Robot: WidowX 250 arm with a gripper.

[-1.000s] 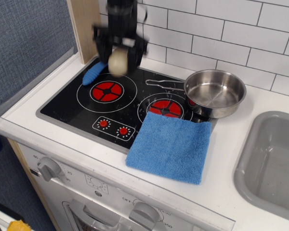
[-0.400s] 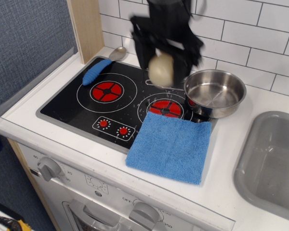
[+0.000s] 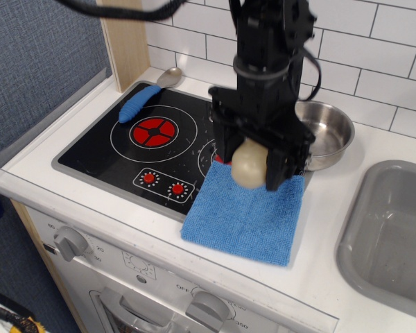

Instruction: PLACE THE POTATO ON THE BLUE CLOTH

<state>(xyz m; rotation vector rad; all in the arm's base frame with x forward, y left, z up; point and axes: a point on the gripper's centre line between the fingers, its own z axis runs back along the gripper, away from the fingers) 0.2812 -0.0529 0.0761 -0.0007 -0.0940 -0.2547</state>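
Observation:
My black gripper point(image 3: 251, 166) is shut on the pale beige potato point(image 3: 249, 165) and holds it just above the far part of the blue cloth point(image 3: 246, 218). The cloth lies flat across the front right corner of the stove top and the white counter. The arm hides the cloth's far edge and part of the right burner.
A steel pan point(image 3: 328, 132) stands behind the gripper on the right. A spoon with a blue handle point(image 3: 136, 103) lies at the stove's far left. The black stove top point(image 3: 125, 159) has a red burner point(image 3: 152, 129). A grey sink point(image 3: 392, 232) is at the right.
The gripper has carried the potato from the far left of the stove rightward and forward, and brought it over the blue cloth.

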